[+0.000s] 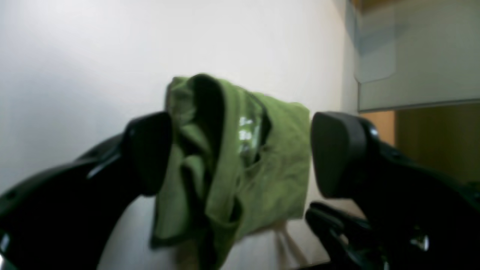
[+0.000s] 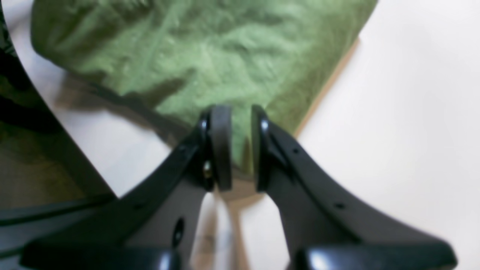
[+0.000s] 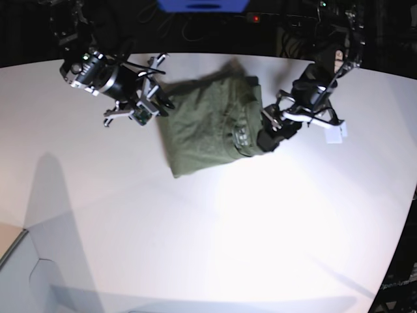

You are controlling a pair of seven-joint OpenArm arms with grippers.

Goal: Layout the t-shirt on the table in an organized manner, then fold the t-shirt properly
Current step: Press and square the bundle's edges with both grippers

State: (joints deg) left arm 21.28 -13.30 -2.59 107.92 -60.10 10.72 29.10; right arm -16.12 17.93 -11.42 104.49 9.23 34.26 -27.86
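T-shirt (image 3: 208, 124) fabric is lying folded into a compact, roughly rectangular bundle on the white bench (image 3: 195, 248), toward the far middle of the surface in the base view. No container is showing in any view; the garment is resting directly on the bench top. Its long axis is running diagonally, from the far end near the dark background down toward the near-left, with a small pale label facing up close to its right edge. The cloth is olive green, soft and creased, with layered folds and a dark-edged neck opening showing in the left wrist view (image 1: 232, 157). The bench is smooth, plain and glossy, with a curved edge.

The left gripper (image 1: 240, 150) is standing wide open, its two black rounded pads flanking the bundle's end without closing on it; whether either pad is brushing the cloth cannot be told. In the base view this gripper (image 3: 268, 134) is sitting just beside the shirt's right edge.

The right gripper (image 2: 240, 146) is holding its jaws narrowly apart, pinching a corner of the green fabric (image 2: 195, 52) between them. In the base view it (image 3: 159, 101) is meeting the shirt's far-left corner.
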